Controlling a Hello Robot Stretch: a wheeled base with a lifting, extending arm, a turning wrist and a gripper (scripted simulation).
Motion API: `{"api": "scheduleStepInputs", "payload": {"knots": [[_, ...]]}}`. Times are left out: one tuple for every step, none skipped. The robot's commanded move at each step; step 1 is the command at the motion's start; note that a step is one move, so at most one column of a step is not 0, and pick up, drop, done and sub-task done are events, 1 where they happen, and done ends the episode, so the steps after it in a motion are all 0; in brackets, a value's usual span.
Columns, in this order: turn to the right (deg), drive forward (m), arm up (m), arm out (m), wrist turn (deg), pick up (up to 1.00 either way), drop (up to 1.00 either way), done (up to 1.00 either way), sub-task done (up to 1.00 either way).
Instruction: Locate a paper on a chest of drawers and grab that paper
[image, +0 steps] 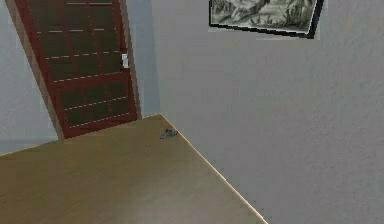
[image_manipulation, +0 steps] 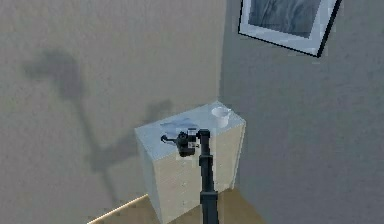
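Roughly midway: chest of drawers (image_manipulation: 170, 182) found in the corner, my gripper (image_manipulation: 183, 141) at its top, where the paper should lie. I cannot pick it out, nor tell if the gripper is spread, pressed together or holding anything. Grab unconfirmed; white cup (image_manipulation: 222, 116) near on the right, framed picture (image_manipulation: 285, 22) beyond, nothing blocking.

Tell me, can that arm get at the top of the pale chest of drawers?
Likely yes: the arm extends to the chest of drawers, with the gripper at its top and nothing blocking it.
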Motion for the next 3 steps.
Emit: {"api": "scheduleStepInputs", "payload": {"knots": [[0.0,0.0,0.0,0.0,0.0,1.0,0.0,0.0,0.0],[0.0,0.0,0.1,0.0,0.0,0.0,0.0,0.0,0.0],[0.0,0.0,0.0,0.0,0.0,0.0,0.0,1.0,0.0]]}}
